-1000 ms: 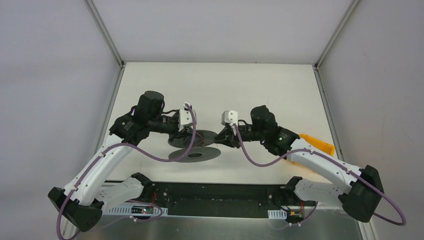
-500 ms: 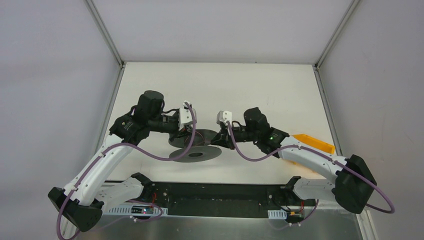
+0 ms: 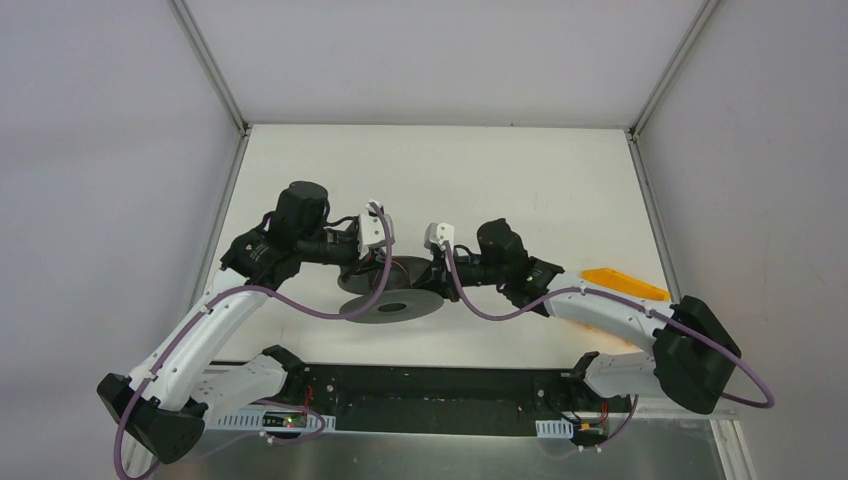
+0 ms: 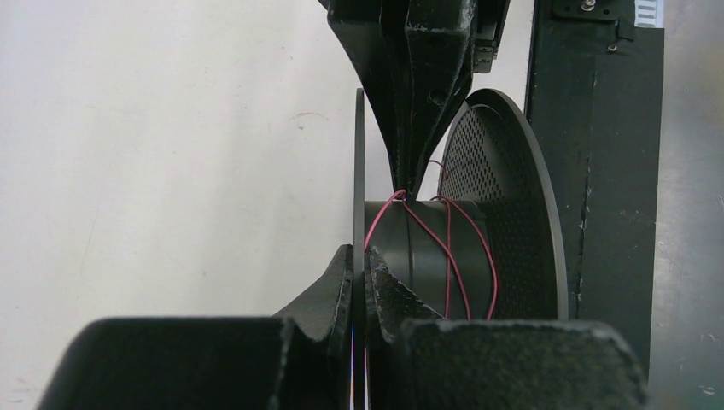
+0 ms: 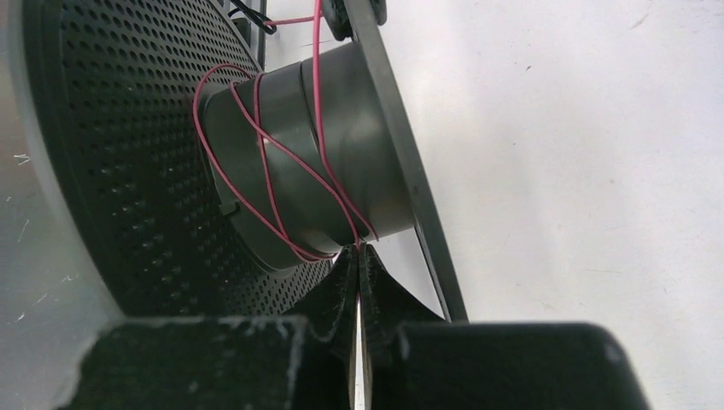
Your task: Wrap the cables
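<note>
- While my left gripper is clamped on the thin flange of the spool and my right gripper looks pinched shut on the wire right at the hub, the strand is the weak link. It is hair-thin, and a hard pull could snap it or drag it out of my fingers.
- Only a few loose turns lie on the hub, crossing one another. If I let the tension drop, I judge they spring off and the wrap unravels.
- From my pinch one strand runs up the hub toward 12 o'clock in the right wrist view, close to the thin flange. Led too far that way, it could ride over the rim and off the spool.
- My right fingertips reach in between the two flanges, at the spool's 2 o'clock from above. Swung round carelessly, they could knock the perforated flange and twist the spool in my left grip, at its 10 o'clock.
- That grip is on a thin edge only, so the spool could pivot or slip onto the table.
</note>
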You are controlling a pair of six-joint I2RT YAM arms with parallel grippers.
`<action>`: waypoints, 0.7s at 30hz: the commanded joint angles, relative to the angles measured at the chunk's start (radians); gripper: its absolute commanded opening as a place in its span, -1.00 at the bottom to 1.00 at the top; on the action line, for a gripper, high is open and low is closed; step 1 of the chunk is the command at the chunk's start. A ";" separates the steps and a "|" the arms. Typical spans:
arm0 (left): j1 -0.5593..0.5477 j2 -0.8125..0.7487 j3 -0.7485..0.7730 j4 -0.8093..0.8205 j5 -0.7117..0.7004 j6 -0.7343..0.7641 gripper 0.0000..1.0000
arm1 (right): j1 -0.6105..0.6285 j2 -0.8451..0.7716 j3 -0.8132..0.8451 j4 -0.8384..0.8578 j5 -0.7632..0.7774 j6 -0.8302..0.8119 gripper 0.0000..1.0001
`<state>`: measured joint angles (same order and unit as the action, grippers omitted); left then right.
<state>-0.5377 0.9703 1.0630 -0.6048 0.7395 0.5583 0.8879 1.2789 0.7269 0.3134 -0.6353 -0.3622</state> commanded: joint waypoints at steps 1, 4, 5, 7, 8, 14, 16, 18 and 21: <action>-0.005 -0.031 -0.003 0.079 0.022 -0.020 -1.00 | 0.011 0.016 0.005 0.080 -0.012 0.028 -1.00; -0.005 -0.036 -0.004 0.080 0.021 -0.021 -1.00 | 0.013 0.019 0.005 0.081 -0.001 0.026 -1.00; -0.005 -0.036 -0.003 0.081 0.020 -0.021 -1.00 | 0.013 0.019 0.006 0.079 0.005 0.022 -1.00; -0.005 -0.035 -0.002 0.082 0.023 -0.022 -1.00 | 0.013 0.023 0.006 0.084 0.022 0.016 -1.00; -0.005 -0.034 -0.003 0.082 0.023 -0.022 -1.00 | 0.014 0.024 0.007 0.088 0.032 0.015 -1.00; -0.005 -0.034 -0.008 0.082 0.017 -0.022 -1.00 | 0.014 -0.005 0.007 0.064 0.042 0.021 -0.92; -0.005 -0.036 -0.012 0.082 0.012 -0.020 -1.00 | 0.015 -0.035 -0.003 0.056 0.052 0.022 -0.84; -0.005 -0.039 -0.015 0.082 0.009 -0.020 -1.00 | 0.016 -0.064 -0.012 0.041 0.062 0.017 -0.79; -0.005 -0.039 -0.018 0.082 0.006 -0.022 -1.00 | 0.016 -0.104 -0.019 0.000 0.085 0.002 -0.75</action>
<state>-0.5373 0.9607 1.0447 -0.5957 0.7212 0.5419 0.8974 1.2522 0.7124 0.3260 -0.5770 -0.3519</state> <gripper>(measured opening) 0.009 0.115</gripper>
